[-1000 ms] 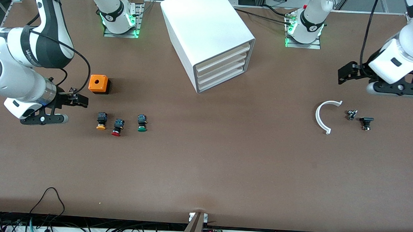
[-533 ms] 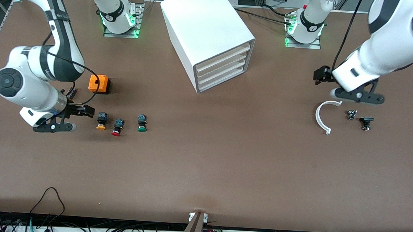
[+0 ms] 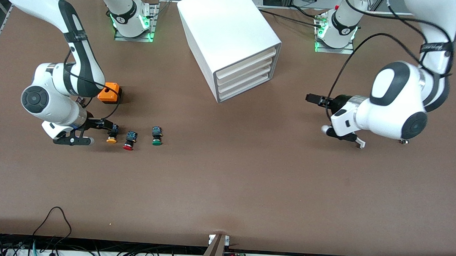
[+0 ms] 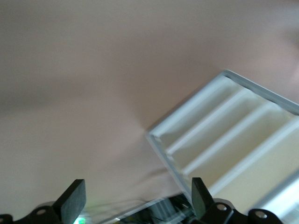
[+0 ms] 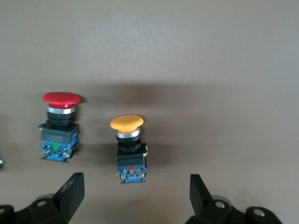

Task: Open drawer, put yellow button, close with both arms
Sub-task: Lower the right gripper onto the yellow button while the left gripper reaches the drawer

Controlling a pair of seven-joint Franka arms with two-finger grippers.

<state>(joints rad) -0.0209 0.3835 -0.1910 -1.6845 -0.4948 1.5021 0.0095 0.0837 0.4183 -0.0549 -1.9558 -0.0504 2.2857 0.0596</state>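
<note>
Both my grippers are spread wide, nothing held. My right gripper (image 5: 135, 198) hangs just over the yellow button (image 5: 129, 145), which lies on its side on the table at the right arm's end, in a row with the red button (image 5: 59, 125) beside it and the green button (image 3: 157, 136) next along toward the cabinet. An orange box (image 3: 109, 92) sits farther from the front camera than that row. In the right wrist view the yellow cap sits between my two fingers (image 5: 71, 192), roughly centred.

My left gripper (image 3: 315, 100) is over bare table, pointing toward the cabinet (image 3: 231, 41), well apart from it. The drawer (image 3: 245, 62), top of four, looks fully shut; in the left wrist view the drawer fronts show off to one side of my left gripper (image 4: 135, 205), not lined up.

Step in hand, as I judge it: approach, with the drawer opening to come first. To do it well, I'd swing the left gripper until the top drawer's edge sits between its fingers, hook only that one, not the second, and pull straight along the slide. On the right, I'd drop onto the black body rather than the rounded cap, keeping clear of the red button.
</note>
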